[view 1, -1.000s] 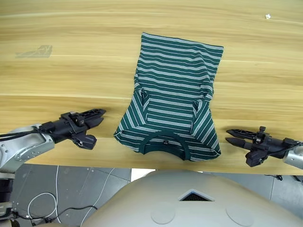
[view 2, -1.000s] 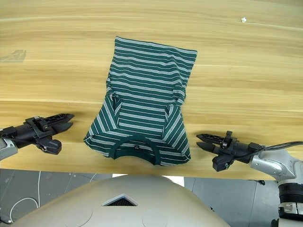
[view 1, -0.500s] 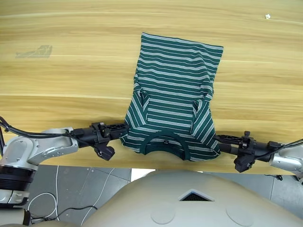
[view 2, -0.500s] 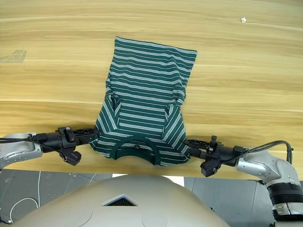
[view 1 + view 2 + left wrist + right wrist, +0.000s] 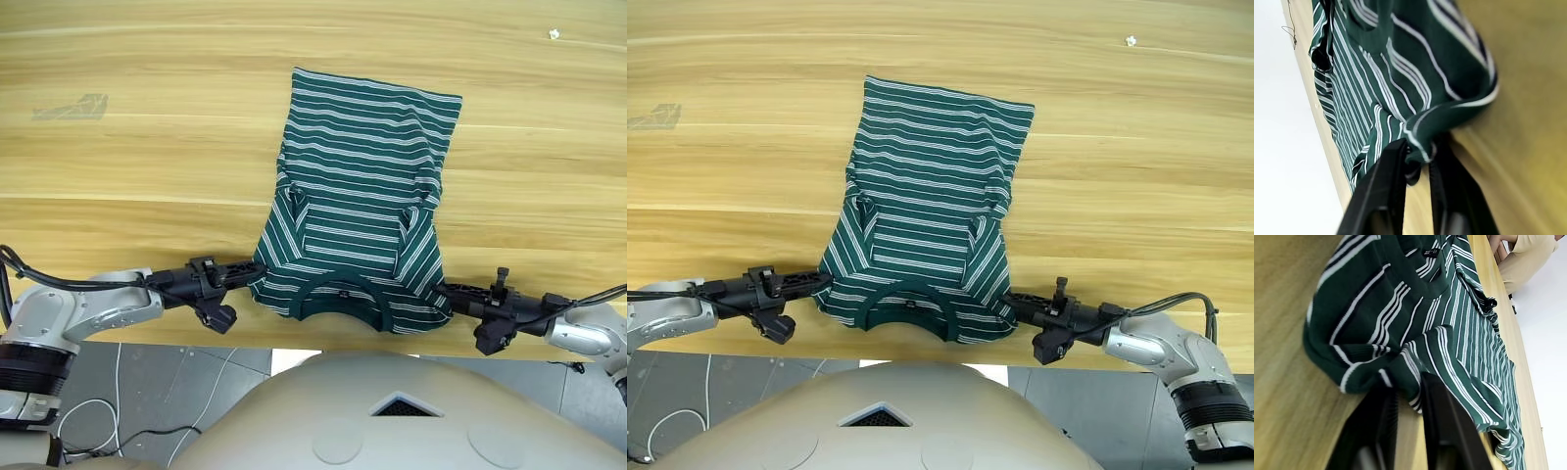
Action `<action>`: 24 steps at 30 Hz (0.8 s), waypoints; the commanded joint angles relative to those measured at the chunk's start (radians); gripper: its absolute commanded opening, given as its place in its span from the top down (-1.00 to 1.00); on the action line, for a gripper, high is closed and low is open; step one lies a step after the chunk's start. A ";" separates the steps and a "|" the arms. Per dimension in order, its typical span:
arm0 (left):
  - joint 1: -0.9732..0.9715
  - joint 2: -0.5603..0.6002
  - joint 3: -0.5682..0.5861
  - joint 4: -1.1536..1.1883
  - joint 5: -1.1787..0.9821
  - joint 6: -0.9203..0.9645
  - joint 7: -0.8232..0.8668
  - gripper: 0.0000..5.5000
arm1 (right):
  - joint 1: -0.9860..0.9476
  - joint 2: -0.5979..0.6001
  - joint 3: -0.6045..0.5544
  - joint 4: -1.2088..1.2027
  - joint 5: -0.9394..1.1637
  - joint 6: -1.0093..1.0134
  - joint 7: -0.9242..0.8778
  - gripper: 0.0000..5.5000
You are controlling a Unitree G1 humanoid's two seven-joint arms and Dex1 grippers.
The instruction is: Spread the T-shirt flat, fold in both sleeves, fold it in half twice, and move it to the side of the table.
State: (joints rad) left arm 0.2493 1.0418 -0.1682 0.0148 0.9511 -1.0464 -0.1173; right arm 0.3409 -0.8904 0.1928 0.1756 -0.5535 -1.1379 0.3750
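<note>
While on one table point(image 5: 147, 147), one T-shirt point(image 5: 362, 186), left gripper point(image 5: 253, 270), right gripper point(image 5: 441, 291).

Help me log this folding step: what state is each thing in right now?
T-shirt: flat on the table, both sleeves folded in, not yet folded in half, collar end nearest the robot.
Left gripper: shut on the T-shirt's left shoulder corner.
Right gripper: shut on the T-shirt's right shoulder corner.

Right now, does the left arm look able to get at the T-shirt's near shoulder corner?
Likely yes: the left gripper sits at the near corner of the T-shirt, with fabric bunched between its fingers.
</note>
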 commanded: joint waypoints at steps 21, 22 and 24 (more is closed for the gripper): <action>0.613 0.153 0.400 -0.702 -1.023 0.762 -0.739 1.00 | 0.166 -0.325 -0.099 -0.534 1.177 1.055 0.672 1.00; 0.628 0.131 0.430 -0.716 -1.029 0.771 -0.755 1.00 | 0.169 -0.312 -0.108 -0.533 1.172 1.066 0.678 1.00; 0.654 0.081 0.504 -0.733 -1.049 0.789 -0.782 1.00 | 0.176 -0.286 -0.130 -0.526 1.164 1.074 0.692 1.00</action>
State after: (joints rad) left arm 0.8784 1.1574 0.2691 -0.6994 -0.0775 -0.2785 -0.8728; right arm 0.5111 -1.1959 0.0911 -0.3448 0.6214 -0.0787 1.0535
